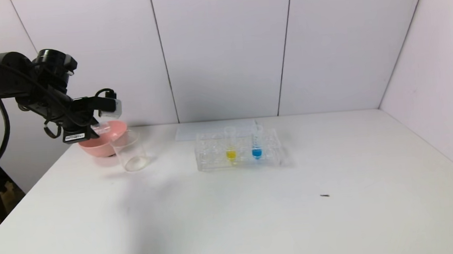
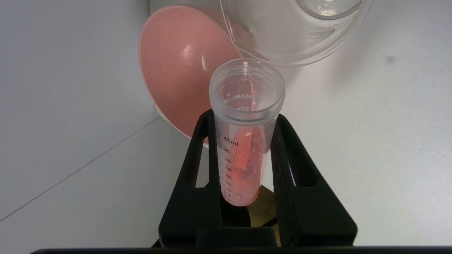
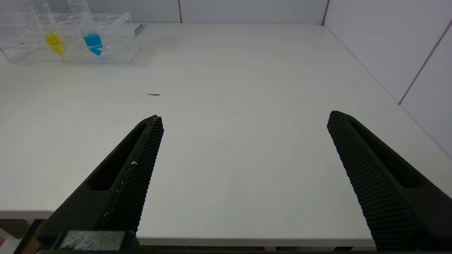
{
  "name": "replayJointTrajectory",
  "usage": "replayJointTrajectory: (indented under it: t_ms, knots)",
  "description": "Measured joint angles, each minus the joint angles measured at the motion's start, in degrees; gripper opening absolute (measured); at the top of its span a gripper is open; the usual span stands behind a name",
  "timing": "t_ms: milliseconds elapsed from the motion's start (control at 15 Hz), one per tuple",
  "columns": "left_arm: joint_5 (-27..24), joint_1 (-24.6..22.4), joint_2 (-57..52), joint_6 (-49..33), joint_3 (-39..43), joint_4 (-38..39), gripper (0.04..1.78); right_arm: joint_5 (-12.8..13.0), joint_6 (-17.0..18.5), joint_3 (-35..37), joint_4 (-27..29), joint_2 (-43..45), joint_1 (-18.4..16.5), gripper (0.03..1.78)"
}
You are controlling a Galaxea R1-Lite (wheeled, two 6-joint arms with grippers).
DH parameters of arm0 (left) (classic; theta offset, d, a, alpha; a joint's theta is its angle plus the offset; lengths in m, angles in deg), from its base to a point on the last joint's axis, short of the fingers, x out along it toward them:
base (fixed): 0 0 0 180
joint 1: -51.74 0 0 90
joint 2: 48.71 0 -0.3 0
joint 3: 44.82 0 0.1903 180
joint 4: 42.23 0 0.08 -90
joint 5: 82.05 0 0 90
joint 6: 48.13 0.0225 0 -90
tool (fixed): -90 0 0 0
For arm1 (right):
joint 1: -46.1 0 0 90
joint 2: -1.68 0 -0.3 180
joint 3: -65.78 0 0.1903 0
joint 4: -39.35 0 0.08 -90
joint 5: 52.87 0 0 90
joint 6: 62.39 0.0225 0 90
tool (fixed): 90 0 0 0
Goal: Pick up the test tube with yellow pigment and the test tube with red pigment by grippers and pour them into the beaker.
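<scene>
My left gripper (image 1: 95,122) is raised at the table's far left, shut on the test tube with red pigment (image 2: 243,148). The tube lies tilted, with orange-red liquid spread along its inside. Its open mouth (image 2: 247,86) is close to the flared rim of the clear beaker (image 2: 293,38), which stands empty on the table (image 1: 130,151). The test tube with yellow pigment (image 1: 230,147) stands upright in the clear rack (image 1: 210,158) and also shows in the right wrist view (image 3: 51,33). My right gripper (image 3: 244,116) is open and empty, over the table's near edge, out of the head view.
A pink bowl (image 1: 92,146) sits just behind the beaker, under my left gripper, and also shows in the left wrist view (image 2: 176,70). A blue-liquid tube (image 1: 256,145) stands in the rack beside the yellow one. A small dark speck (image 1: 325,195) lies on the white table. Walls close the back and right.
</scene>
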Motion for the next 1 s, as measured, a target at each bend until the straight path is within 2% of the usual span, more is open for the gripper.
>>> replayJointTrajectory:
  t_ms: [1000]
  knots:
    - [4.73,0.78,0.33,4.06,-0.41,0.18,0.44,0.00,0.02,0.00,0.00,0.00,0.02,1.70]
